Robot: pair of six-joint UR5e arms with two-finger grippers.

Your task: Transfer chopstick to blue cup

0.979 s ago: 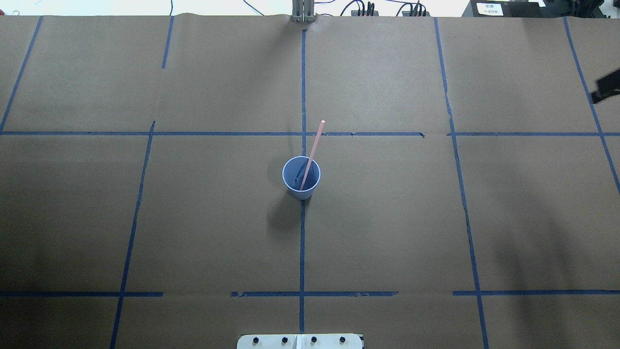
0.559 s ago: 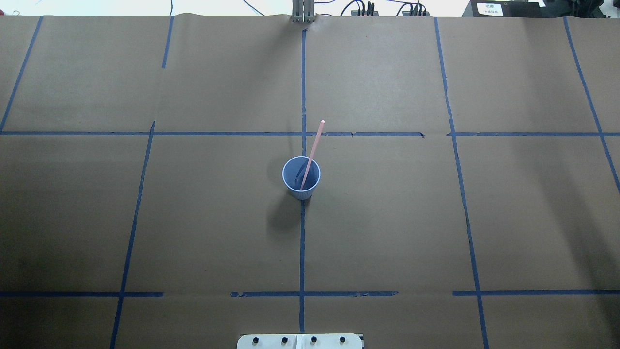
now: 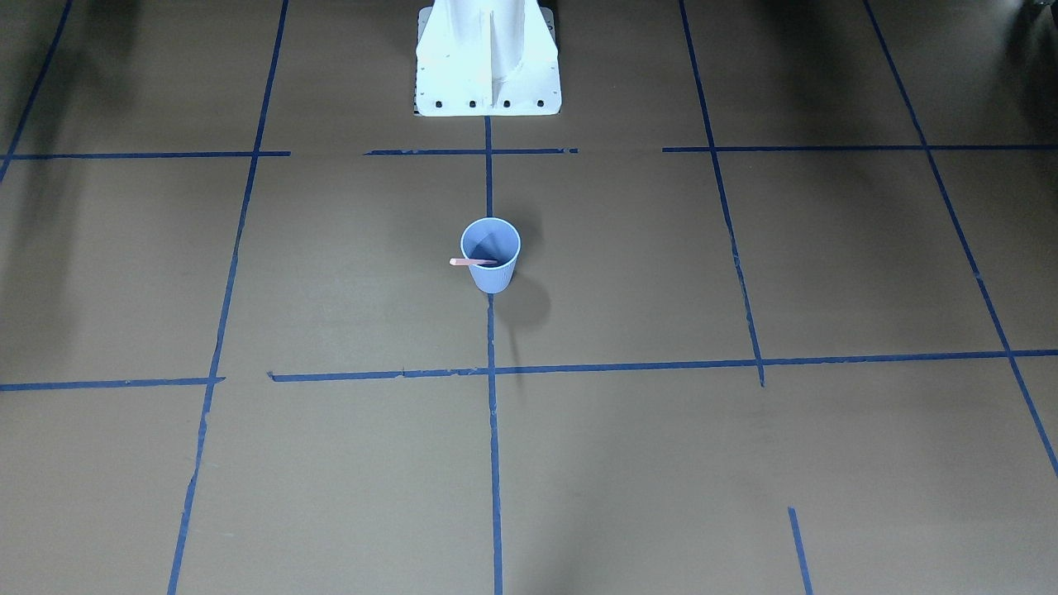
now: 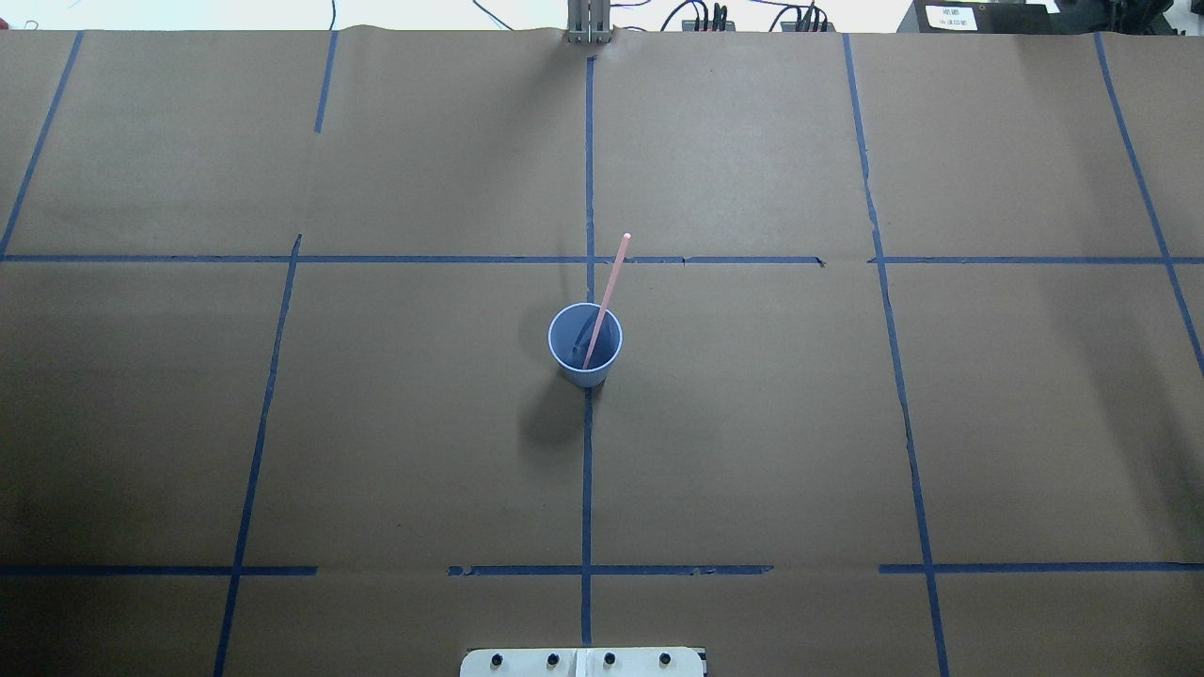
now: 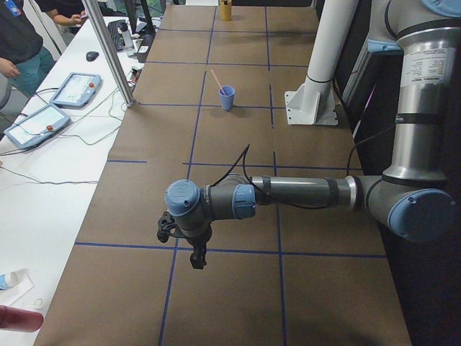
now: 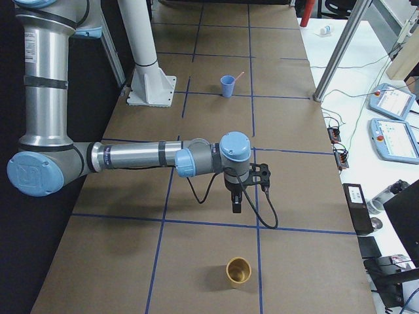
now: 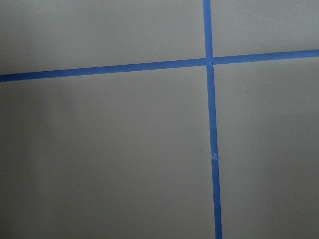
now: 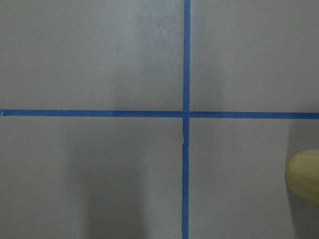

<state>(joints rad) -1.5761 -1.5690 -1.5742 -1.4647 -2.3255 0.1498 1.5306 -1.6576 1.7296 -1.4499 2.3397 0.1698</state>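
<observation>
Both hands lie outside the overhead and front views; from the side views I cannot tell how open either is. The left hand (image 5: 197,259) points down from a level, outstretched arm. On the desk (image 4: 752,423) the blue cup (image 4: 585,344) stands upright, the chopstick (image 4: 607,291) leaning inside, top past the rim. The right hand (image 6: 236,208) points down likewise, near a tan cup (image 6: 238,271).

overhead view, upper right edge: dark end of the right arm (image 6: 131,157), in frame 1.0 s ago, is out of frame now | already out at 0.6 s ago | right side: its soft shadow on the brown paper (image 4: 1035,395) fades
</observation>
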